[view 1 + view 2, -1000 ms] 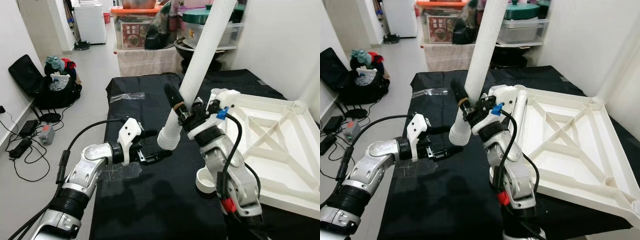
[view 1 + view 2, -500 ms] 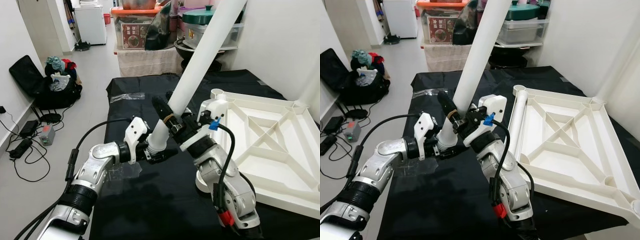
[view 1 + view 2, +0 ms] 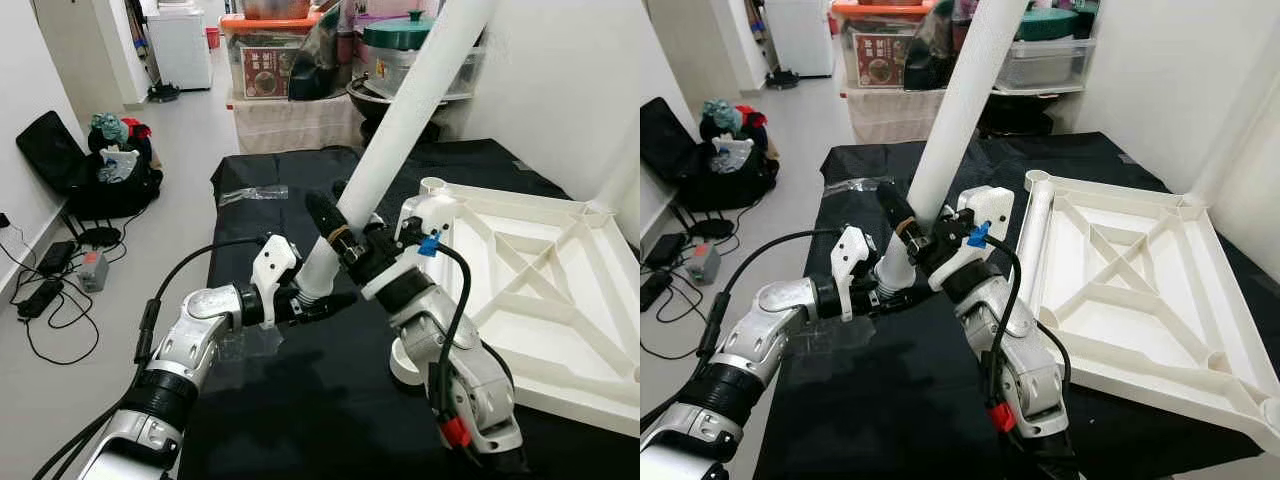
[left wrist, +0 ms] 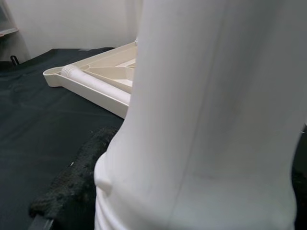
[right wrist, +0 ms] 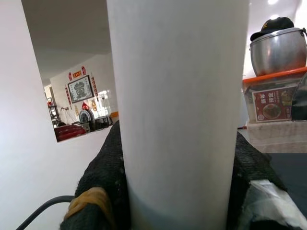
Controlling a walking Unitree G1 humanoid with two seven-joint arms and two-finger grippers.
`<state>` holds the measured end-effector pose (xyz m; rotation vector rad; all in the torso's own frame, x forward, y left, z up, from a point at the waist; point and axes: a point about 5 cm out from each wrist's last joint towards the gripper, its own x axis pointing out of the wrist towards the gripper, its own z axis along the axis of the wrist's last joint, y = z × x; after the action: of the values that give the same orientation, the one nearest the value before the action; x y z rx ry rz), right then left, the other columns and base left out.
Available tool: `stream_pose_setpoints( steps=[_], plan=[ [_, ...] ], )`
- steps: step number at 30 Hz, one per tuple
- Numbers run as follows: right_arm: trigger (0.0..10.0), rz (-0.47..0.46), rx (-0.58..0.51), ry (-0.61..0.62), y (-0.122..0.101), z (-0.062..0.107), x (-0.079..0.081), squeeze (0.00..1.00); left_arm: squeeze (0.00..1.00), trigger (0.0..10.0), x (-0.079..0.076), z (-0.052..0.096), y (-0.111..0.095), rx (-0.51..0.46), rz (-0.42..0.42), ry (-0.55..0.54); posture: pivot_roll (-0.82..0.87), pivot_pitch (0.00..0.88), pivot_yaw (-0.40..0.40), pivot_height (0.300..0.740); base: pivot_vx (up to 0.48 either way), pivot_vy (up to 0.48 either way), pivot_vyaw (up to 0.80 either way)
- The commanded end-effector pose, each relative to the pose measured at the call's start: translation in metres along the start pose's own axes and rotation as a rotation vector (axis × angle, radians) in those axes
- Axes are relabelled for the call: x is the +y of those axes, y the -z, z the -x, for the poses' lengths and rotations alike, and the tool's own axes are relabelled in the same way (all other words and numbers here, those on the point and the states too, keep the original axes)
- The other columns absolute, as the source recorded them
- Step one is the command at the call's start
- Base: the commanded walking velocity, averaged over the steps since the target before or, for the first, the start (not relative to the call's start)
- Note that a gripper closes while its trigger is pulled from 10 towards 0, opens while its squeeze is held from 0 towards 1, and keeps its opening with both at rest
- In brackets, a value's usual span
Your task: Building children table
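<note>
In the left eye view, the right gripper [image 3: 345, 240] is clamping the white table leg [image 3: 400, 130] a little above its lower end, and the leg's long axis is running from the grip up toward one o'clock, out past the top of the frame. The left gripper [image 3: 310, 303] is sitting at the leg's ribbed lower end, at about seven o'clock from the right gripper, its fingers reaching around that end; I cannot tell whether they are pressing it. The upturned white tabletop [image 3: 540, 290] is lying on the black cloth [image 3: 300, 400] at three o'clock from the leg, with its corner socket [image 3: 432, 187] just beside the right wrist.

In the right eye view, storage boxes [image 3: 890, 40] are standing at twelve o'clock beyond the cloth, and a black bag [image 3: 725, 165] is lying on the floor at nine o'clock.

In the left wrist view, the leg's threaded end [image 4: 192, 191] is sitting very close, the tabletop's edge behind it.

In the right wrist view, black fingers [image 5: 103, 177] are pinching the leg from both sides.

I judge the leg must swing upright over a socket; the right arm itself is crowding that path.
</note>
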<state>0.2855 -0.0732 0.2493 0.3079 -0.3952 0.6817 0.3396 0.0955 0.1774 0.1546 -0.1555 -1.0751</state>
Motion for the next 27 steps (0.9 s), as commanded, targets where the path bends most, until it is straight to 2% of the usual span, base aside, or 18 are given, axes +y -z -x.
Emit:
stream_pose_setpoints(
  steps=[1,5,6,10,11,14,15,16,19,20,21,22,23,24,27],
  plan=[
    [10.0,-0.038,0.033,-0.044,0.006,-0.001,0.005,0.00,0.00,0.0,0.001,0.000,-0.011,-0.061,-0.022,0.015,0.04,0.000,-0.007,0.740,0.000,0.000,0.00],
    [10.0,-0.051,0.039,-0.047,0.006,-0.002,0.004,0.00,0.00,0.0,-0.001,0.000,-0.012,-0.057,-0.029,0.034,0.04,0.000,-0.007,0.740,0.000,0.000,0.00],
    [10.0,-0.061,0.042,-0.048,0.007,-0.002,0.003,1.00,0.00,0.0,-0.002,0.000,-0.011,-0.050,-0.034,0.040,0.04,0.000,-0.009,0.740,0.000,0.000,0.00],
    [10.0,-0.081,0.048,-0.063,0.007,-0.001,0.003,1.00,0.00,0.0,-0.003,0.001,-0.010,-0.041,-0.039,0.051,0.04,0.000,-0.010,0.740,0.000,0.000,0.00],
    [10.0,-0.118,0.066,-0.106,0.009,0.000,0.005,1.00,0.00,0.0,-0.004,0.001,-0.010,-0.028,-0.050,0.073,0.04,0.000,-0.011,0.740,0.000,0.000,0.00],
    [10.0,-0.118,0.066,-0.106,0.009,0.000,0.005,1.00,0.00,0.0,-0.004,0.001,-0.010,-0.028,-0.050,0.073,0.04,0.000,-0.011,0.740,0.000,0.000,0.00],
    [10.0,-0.135,0.082,-0.184,0.009,0.003,0.007,1.00,0.00,0.0,-0.006,0.003,-0.010,-0.014,-0.059,0.111,0.05,0.000,-0.013,0.740,0.000,0.000,0.00],
    [10.0,-0.130,0.094,-0.286,0.005,0.005,0.007,1.00,0.00,0.8,-0.010,0.007,-0.012,0.002,-0.068,0.189,0.05,0.000,-0.016,0.740,0.000,0.000,0.00],
    [10.0,-0.108,0.107,-0.360,0.001,0.006,0.007,1.00,0.00,1.3,-0.013,0.010,-0.013,0.011,-0.072,0.244,0.05,0.000,-0.016,0.740,0.000,0.000,0.00],
    [10.0,-0.081,0.133,-0.432,-0.003,0.007,0.006,1.00,0.00,2.7,-0.019,0.017,-0.012,0.042,-0.071,0.322,0.05,0.000,-0.018,0.740,0.000,0.000,0.00],
    [10.0,-0.081,0.133,-0.432,-0.003,0.007,0.006,1.00,0.00,2.7,-0.019,0.017,-0.012,0.042,-0.071,0.322,0.05,0.000,-0.018,0.740,0.000,0.000,0.00],
    [10.0,-0.029,0.170,-0.493,-0.007,0.007,0.001,1.00,0.00,3.8,-0.023,0.026,-0.008,0.088,-0.077,0.396,0.06,0.000,-0.021,0.740,0.000,0.000,0.00],
    [10.0,0.005,0.196,-0.525,-0.010,0.008,-0.003,1.00,0.00,3.8,-0.026,0.032,-0.005,0.119,-0.080,0.439,0.06,0.000,-0.022,0.740,0.000,0.000,0.00],
    [10.0,0.005,0.196,-0.525,-0.010,0.008,-0.003,1.00,0.00,3.8,-0.026,0.032,-0.005,0.119,-0.080,0.439,0.06,0.000,-0.022,0.740,0.000,0.000,0.00],
    [10.0,0.072,0.233,-0.567,-0.019,0.009,-0.015,1.00,0.00,4.6,-0.029,0.042,-0.006,0.147,-0.070,0.491,0.06,0.000,-0.030,0.740,0.000,0.000,0.00]
  ],
)
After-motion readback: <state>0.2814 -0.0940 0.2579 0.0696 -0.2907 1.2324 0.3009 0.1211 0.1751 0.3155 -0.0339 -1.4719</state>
